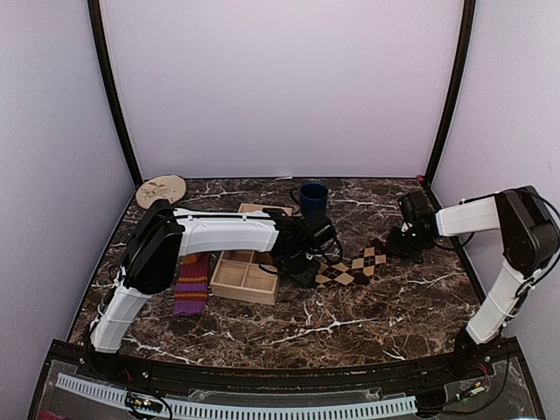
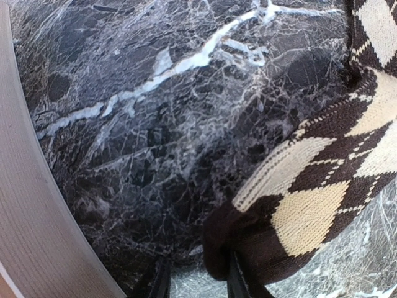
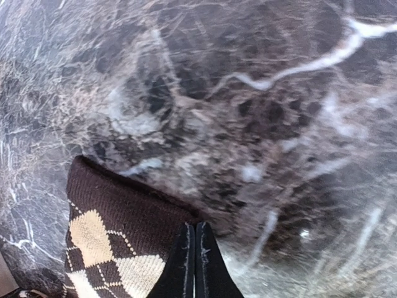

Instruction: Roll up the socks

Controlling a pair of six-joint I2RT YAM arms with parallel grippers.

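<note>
Toward the right side of the marble table point(image 1: 350, 325), the right gripper point(image 3: 195, 243) is pressing its two fingers flat together. Their tips are sitting over the cuff edge of the argyle sock point(image 3: 105, 248), and I cannot tell whether any fabric is being pinched. The left gripper point(image 2: 197, 282) is hanging over that sock's other end. Its two fingers are standing apart, with the sock's dark end lying against one of them. The brown and tan sock is lying flat, stretched between the two grippers, not rolled.

I am counting two socks. The second, the purple striped sock point(image 1: 192, 284), is lying flat well to the left, partly hidden by the left arm point(image 1: 223, 234) and just beside one wooden tray point(image 1: 229, 293) with compartments. Farther back, one blue mug point(image 1: 311, 197) is standing upright, and one round wooden disc point(image 1: 161, 189) is lying near the left wall.
</note>
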